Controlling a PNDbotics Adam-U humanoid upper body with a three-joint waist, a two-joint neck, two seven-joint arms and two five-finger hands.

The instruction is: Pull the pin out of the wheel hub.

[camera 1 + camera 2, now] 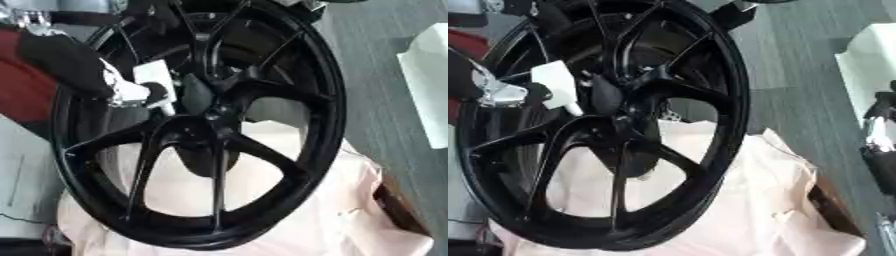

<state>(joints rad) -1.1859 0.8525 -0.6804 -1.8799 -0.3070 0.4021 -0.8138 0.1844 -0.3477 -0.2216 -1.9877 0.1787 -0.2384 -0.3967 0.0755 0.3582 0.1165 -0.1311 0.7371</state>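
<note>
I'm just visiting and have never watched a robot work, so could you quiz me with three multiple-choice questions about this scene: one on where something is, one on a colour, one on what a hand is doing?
1. Where does the left hand show?
A. at the wheel's hub, from the left
B. under the wheel
C. on the grey floor

2. What colour is the wheel?
A. silver
B. black
C. red

3. What is the left hand doing with the white piece?
A. pointing at it from far away
B. lying flat and open on it
C. closing its fingers on it

Answers: 1 A, the arm comes in from the left and ends beside the hub. 2 B, rim and spokes are black. 3 C, the white piece sits in its fingers.
</note>
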